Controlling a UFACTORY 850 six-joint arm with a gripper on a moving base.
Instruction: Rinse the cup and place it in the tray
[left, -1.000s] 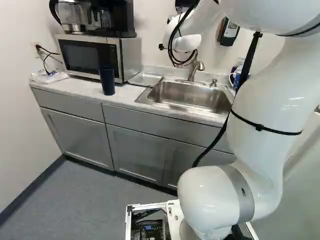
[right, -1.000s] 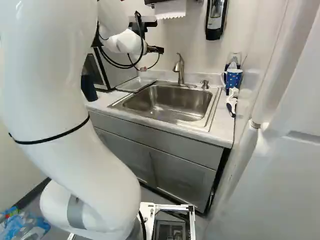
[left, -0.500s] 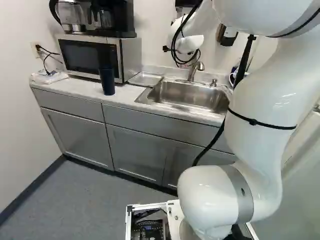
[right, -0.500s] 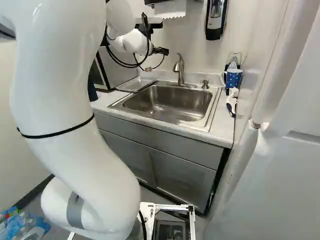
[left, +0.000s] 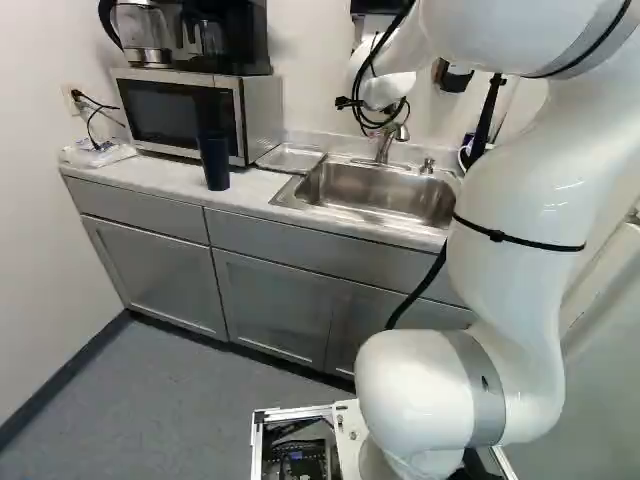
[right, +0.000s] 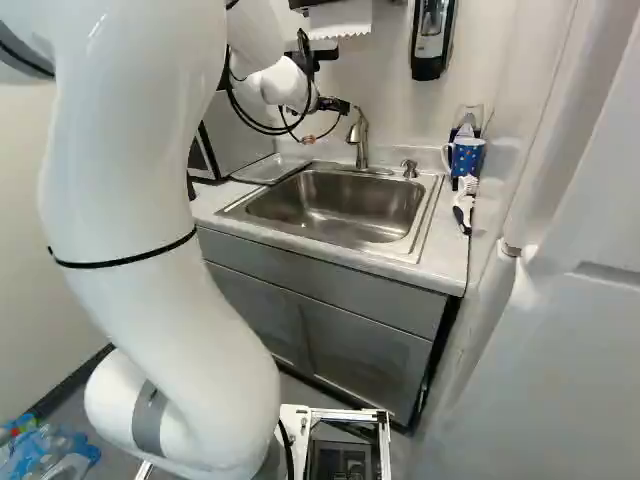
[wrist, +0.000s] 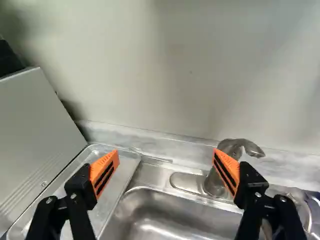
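The tool (right: 340, 106) is moving rightward in the right base view, the dotted mug (right: 466, 158) standing further right. In the left base view, the dark cup (left: 213, 160) is standing left of the tool. In the wrist view, the tool is gaping wide, holding nothing.

The sink (right: 340, 205) was shiny, smooth metal. The tap (right: 360, 135) at its far side was metal too, and so was the tray (right: 268, 168) on its left. The near arm (right: 130, 200) looked smooth and glossy. The sheet (right: 340, 18) on the far wall looked like matt paper.
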